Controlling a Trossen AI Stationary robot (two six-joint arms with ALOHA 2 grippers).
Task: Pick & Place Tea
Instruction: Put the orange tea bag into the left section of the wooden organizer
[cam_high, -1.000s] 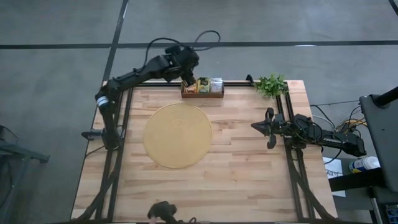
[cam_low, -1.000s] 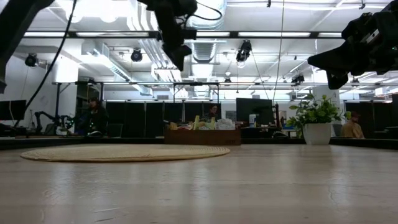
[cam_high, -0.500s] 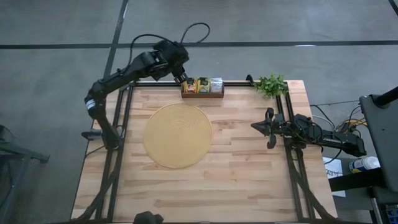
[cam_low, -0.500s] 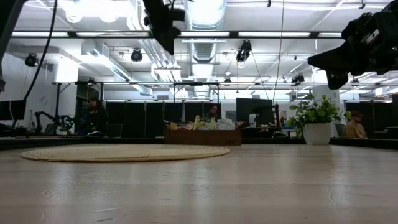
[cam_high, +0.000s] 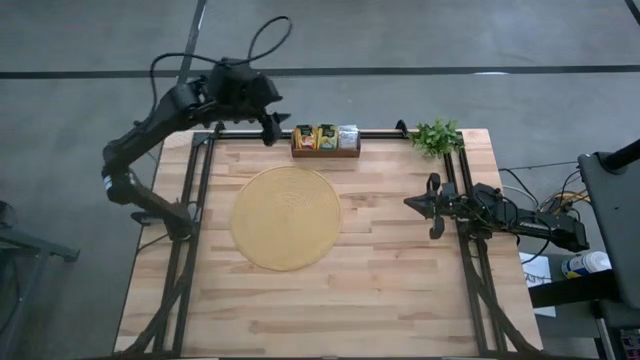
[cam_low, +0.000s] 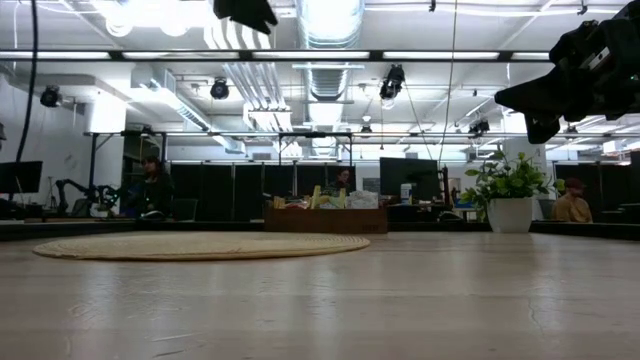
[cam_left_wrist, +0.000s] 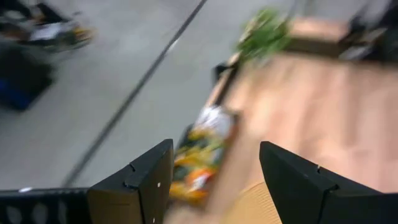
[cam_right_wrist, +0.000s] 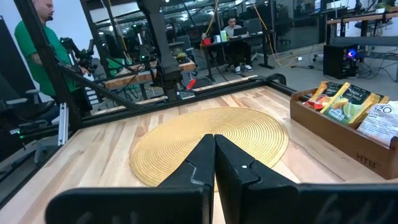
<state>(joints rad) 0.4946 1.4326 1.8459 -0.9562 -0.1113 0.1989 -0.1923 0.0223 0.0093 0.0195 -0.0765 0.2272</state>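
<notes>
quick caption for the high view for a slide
Left gripper open beside the tea tray, round mat bare, right gripper shut at table's edge.

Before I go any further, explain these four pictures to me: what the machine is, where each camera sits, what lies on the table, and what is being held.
This is a two-armed robot at a wooden table. One picture looks straight down from above, one looks level across the tabletop, and one comes from a camera on each wrist.

On the table lie a round woven mat, a wooden tray at the far edge holding tea sachets, and a small potted plant at the far right corner.

The left end effector hangs beyond the table's far edge, left of the tray; its wrist view shows the fingers apart with nothing between them. The right end effector waits above the table's right side, shut and empty. Nothing is held.
</notes>
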